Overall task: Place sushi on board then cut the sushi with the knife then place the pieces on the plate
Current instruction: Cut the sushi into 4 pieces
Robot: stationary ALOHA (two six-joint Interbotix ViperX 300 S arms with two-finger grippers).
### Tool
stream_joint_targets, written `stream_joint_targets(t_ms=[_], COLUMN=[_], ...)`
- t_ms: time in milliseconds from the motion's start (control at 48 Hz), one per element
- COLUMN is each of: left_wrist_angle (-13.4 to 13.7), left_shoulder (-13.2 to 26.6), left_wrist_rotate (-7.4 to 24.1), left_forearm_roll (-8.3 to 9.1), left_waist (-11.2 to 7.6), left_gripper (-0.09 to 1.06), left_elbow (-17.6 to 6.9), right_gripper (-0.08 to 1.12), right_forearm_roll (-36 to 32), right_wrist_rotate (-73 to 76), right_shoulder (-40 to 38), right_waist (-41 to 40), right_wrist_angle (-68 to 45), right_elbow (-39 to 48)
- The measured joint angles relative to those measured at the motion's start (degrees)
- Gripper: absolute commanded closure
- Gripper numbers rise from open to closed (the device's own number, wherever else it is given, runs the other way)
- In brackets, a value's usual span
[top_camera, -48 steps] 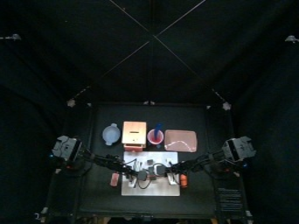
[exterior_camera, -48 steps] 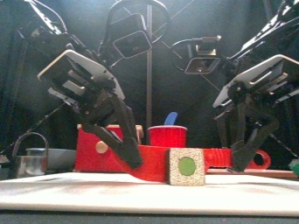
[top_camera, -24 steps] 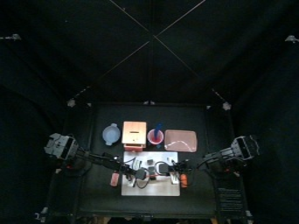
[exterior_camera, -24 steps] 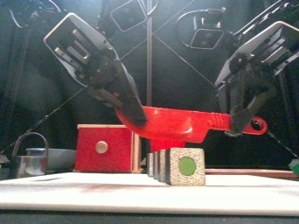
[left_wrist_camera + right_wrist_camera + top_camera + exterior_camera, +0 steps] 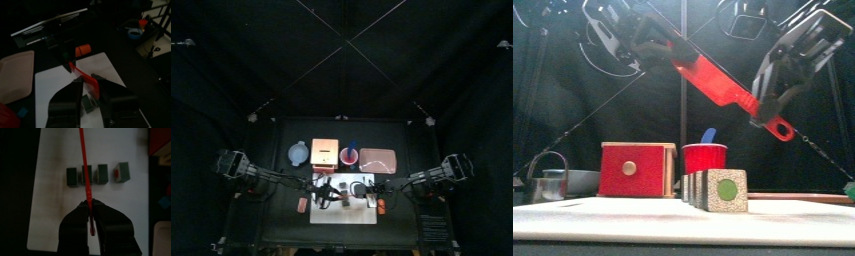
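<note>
Both arms' jaws grip red knife (image 5: 720,88) above sushi (image 5: 716,189)

From high above, all around the white board (image 5: 342,213) lies dim and it and the wooden box catch light, while up close it shines bright, the red knife (image 5: 720,85) above it lit against dark curtains (image 5: 593,110), and my left wrist sees it murkily.

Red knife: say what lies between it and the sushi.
Nothing. In the front view the red knife hangs above the sushi with bare air between.
</note>
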Motion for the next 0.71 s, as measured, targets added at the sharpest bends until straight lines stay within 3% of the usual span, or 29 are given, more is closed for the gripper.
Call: stream_joint_targets(t_ms=[146,333,521,708], left_wrist_angle=[-2.6,-3.6,-3.9,-6.4], left_shoulder=[-0.9,-3.0,-5.4,-5.7], left_wrist_rotate=[0.2,0.2,0.4,1.5], left_forearm_roll=[-1.85,-4.57,-8.0,-8.26], left_waist=[0.0,-0.09,0.62,0.79], left_gripper=[0.1,0.1,0.1,0.1], left_elbow=[1.8,4.5,8.6,9.1], right_gripper=[0.63,0.63,0.63,0.63], right_forearm_roll=[-0.4,2.7,14.0,27.6], right_wrist_rotate=[0.1,0.4,0.7,0.7], right_shoulder=[-1.6,-4.0,-8.5,-13.3], right_waist=[-1.4,-1.8,-1.7,-1.3], right_wrist_angle=[1.2,1.8,6.2,7.6], right_elbow=[0.0,2.5,6.2,10.8])
